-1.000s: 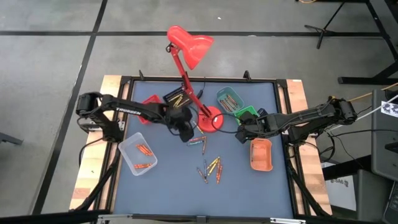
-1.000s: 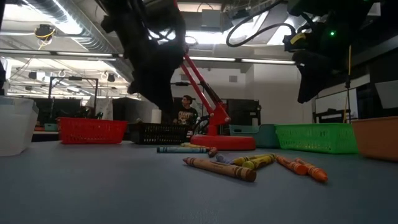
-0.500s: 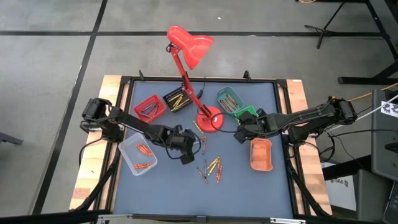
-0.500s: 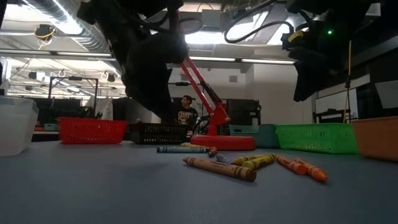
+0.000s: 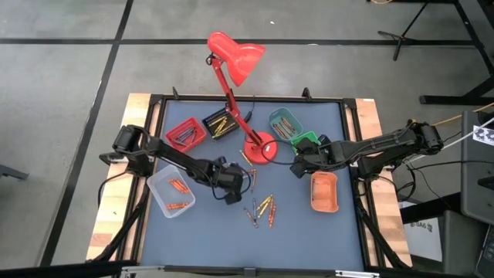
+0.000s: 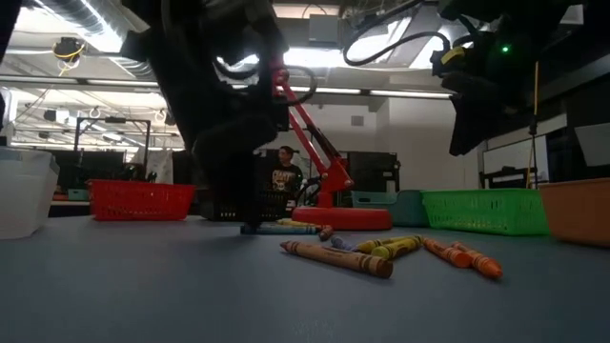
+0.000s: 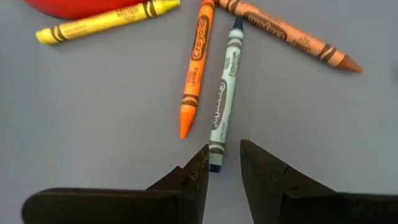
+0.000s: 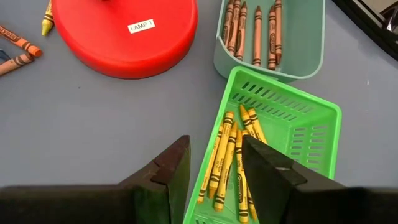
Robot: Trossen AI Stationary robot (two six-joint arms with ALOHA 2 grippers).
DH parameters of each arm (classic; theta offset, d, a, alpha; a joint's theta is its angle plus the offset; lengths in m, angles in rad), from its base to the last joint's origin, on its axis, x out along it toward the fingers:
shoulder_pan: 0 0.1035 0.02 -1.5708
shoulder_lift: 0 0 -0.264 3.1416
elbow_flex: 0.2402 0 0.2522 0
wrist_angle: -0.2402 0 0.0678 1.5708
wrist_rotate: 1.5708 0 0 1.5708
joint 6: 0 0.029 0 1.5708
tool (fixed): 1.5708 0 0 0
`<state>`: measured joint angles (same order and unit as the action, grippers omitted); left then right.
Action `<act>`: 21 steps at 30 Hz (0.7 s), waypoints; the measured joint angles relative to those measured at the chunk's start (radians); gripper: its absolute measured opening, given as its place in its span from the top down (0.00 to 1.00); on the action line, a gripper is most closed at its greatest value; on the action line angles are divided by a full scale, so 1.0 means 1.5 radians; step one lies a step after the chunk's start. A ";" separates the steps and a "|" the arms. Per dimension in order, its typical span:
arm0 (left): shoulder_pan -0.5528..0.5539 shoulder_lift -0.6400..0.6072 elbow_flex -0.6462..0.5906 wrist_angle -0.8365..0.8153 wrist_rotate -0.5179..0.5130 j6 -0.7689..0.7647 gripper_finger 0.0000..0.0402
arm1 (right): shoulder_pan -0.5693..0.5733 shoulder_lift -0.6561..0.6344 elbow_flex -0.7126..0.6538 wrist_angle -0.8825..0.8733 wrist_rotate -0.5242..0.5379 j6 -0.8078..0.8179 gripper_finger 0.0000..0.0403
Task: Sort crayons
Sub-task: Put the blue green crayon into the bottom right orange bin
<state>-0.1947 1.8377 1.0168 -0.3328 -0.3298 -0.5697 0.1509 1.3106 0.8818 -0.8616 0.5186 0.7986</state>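
Loose crayons lie flat on the blue-grey table in two small groups: one by the lamp base (image 5: 245, 176) and one nearer the front (image 5: 262, 208). My left gripper (image 5: 231, 187) is low over the first group and open. In the left wrist view its fingertips (image 7: 224, 163) stand on either side of the near end of a blue-grey crayon (image 7: 225, 93), with an orange crayon (image 7: 194, 74) beside it. My right gripper (image 5: 297, 166) hangs open and empty above the near edge of the green basket (image 8: 273, 130) of yellow crayons.
The red lamp's base (image 5: 259, 148) stands mid-table. Around it are a red basket (image 5: 185, 133), a black basket (image 5: 218, 123), a teal tray (image 5: 283, 123), an orange tray (image 5: 324, 191) and a clear tray (image 5: 171, 191). A person (image 6: 284, 171) is in the room behind.
My left gripper has gone from beside the lamp base toward the table's near edge and down to the tabletop, ending over the loose crayons by the lamp. The crayons have stayed where they were.
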 joint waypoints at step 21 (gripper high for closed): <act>0.001 0.025 0.002 0.002 0.033 -0.003 0.94 | -0.001 0.000 0.000 0.000 0.000 0.000 0.65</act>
<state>-0.1937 1.8755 1.0199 -0.3293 -0.2806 -0.5743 0.1501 1.3106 0.8818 -0.8616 0.5186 0.7986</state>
